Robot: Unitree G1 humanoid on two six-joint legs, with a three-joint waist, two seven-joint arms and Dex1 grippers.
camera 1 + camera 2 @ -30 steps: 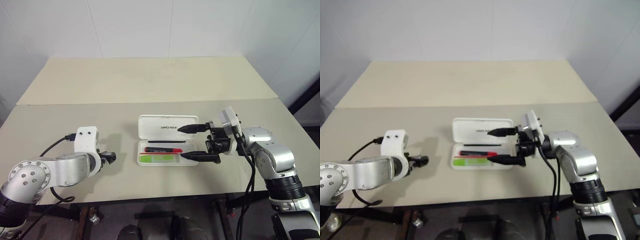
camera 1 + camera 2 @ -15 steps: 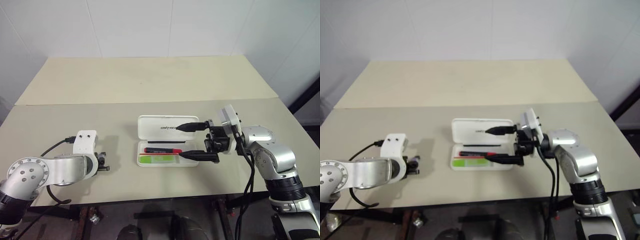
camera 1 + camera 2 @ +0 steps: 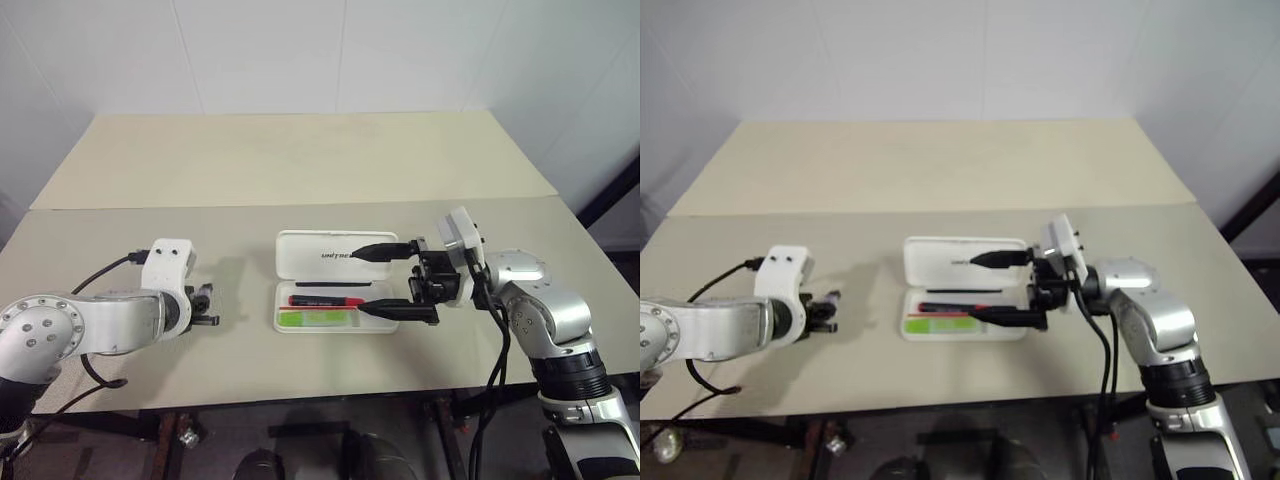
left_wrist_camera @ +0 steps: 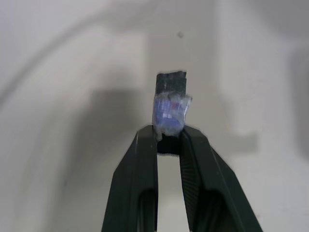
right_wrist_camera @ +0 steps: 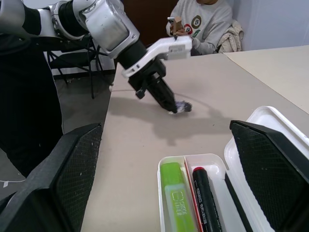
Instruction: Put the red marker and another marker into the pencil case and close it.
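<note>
- The pencil case (image 3: 335,280) lay open at the centre of the frame on the tabletop (image 3: 300,160). The red marker (image 3: 327,299) and the green marker (image 3: 315,318) were already side by side in its tray, so I judged that only the closing was left.
- The right end effector (image 3: 378,281) stood spread wide at the right end of the case, one finger over the lid and one over the tray. If it swept inward carelessly, it could push the whole case across the tabletop or knock a marker out of the tray.
- The lid lay flat behind the tray. A push too low on it would probably slide the case and not fold the hinge.
- The left end effector (image 4: 168,137), at the lower left of the frame and well apart from the case, pinched a small dark stub (image 4: 169,109) with a bluish wrap.
- This stub was not one of the two markers. If it were carried into the case, the content would be wrong, and it could stop the lid from shutting.
- The pinch was only at the end of the stub, so it could slip and fall.
</note>
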